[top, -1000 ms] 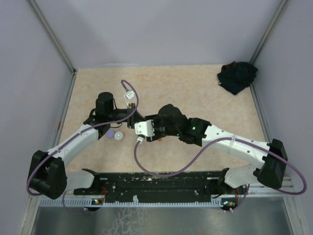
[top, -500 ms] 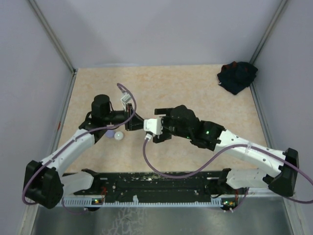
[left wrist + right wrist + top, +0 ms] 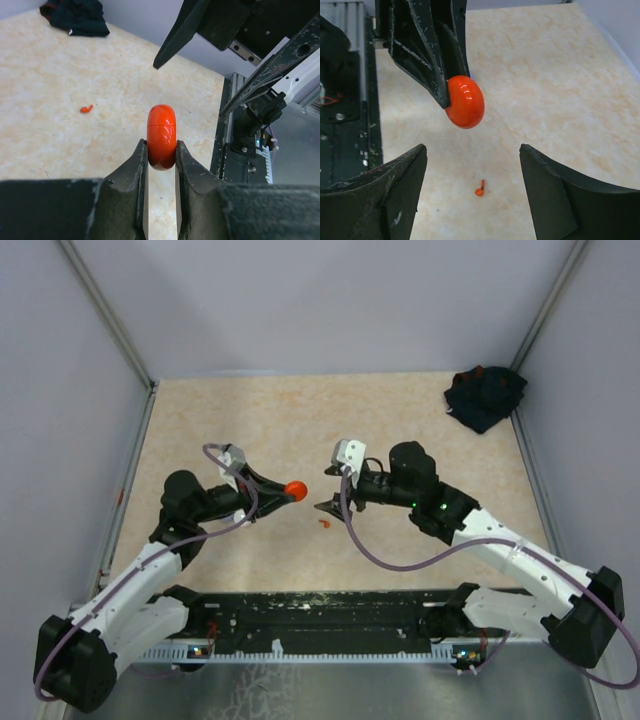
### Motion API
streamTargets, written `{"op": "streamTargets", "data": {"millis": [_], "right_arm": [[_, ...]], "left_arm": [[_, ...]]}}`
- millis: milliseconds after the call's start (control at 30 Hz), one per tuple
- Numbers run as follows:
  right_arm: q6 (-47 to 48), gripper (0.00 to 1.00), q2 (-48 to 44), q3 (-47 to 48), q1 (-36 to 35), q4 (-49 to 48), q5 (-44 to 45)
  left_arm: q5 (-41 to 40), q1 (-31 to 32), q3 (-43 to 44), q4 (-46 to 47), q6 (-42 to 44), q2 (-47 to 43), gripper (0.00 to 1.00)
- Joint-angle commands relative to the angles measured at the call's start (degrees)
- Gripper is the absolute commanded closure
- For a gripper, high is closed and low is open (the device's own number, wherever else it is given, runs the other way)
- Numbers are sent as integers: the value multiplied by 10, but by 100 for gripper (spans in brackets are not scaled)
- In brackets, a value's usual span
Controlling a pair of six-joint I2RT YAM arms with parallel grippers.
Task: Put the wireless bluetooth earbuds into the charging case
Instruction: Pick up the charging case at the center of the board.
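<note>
Left gripper (image 3: 161, 155) clamps the glossy red-orange round plastic case (image 3: 161, 127). Right gripper (image 3: 472, 160), spread wide and empty, hangs nearer the tiny red plastic earbud (image 3: 480, 189), which lies just nearward on the table.

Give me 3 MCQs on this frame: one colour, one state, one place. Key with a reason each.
1. Colour of the case in the left hand? A white B orange-red C lavender
2. The right hand is: A open B shut on the case C shut on the earbud
3. Where is the earbud? A in the case B on the table C in the right hand
Key: 1 B, orange-red in both wrist views; 2 A, jaws wide apart, nothing between; 3 B, lies on bare table.
</note>
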State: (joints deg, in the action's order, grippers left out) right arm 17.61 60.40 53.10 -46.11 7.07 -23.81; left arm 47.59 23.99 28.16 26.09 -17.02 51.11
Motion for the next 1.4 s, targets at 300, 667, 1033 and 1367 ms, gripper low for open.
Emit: {"op": "streamTargets", "data": {"millis": [300,667,1033,1367], "right_arm": [[-171,37,49,-14,25,-219,-203],[-179,56,77,-5,25,-232,-240],[-182,83,84,8,25,-222,-258],[-104,100,76,76,25,-44,-232]], "left_arm": [[46,-2,-48,238,-62,-29,97],[79,-2,-56,294,-95,-20,96],[94,-2,-55,305,-105,-11,95],[118,-2,-17,170,-20,-18,76]]}}
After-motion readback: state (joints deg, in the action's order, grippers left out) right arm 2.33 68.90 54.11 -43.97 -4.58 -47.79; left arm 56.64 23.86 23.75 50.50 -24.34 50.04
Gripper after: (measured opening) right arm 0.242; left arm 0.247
